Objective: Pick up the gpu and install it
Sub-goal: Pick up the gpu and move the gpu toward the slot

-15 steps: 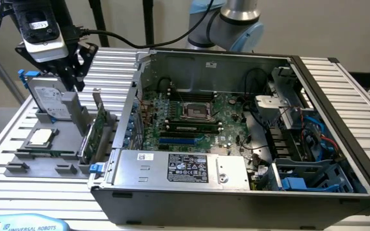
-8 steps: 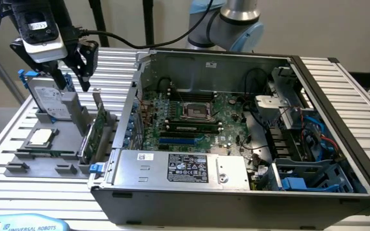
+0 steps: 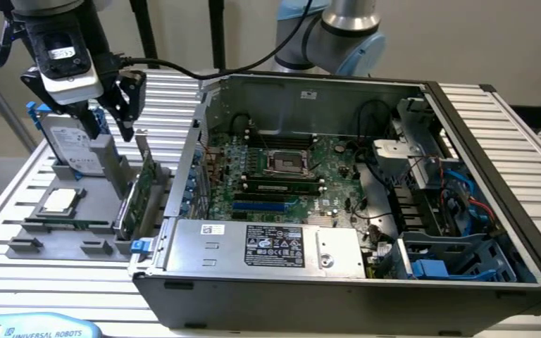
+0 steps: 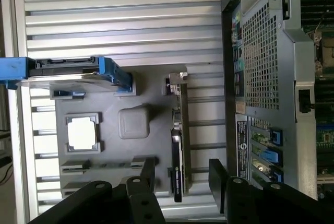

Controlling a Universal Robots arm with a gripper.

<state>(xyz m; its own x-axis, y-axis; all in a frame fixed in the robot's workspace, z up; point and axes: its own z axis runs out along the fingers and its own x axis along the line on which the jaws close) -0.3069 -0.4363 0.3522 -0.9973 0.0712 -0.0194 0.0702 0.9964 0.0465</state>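
The gpu stands on edge in a grey parts holder at the exterior view's left, green board facing the open computer case, silver bracket at its far end. In the wrist view the gpu appears edge-on as a thin dark strip. My gripper hangs above the card's far end, open and holding nothing. In the wrist view my gripper has one black finger on each side of the card's line, apart from it.
On the same holder stand a silver hard drive with blue rails and a square silver CPU chip. The case lies open with its motherboard exposed; its perforated rear wall is close beside the card.
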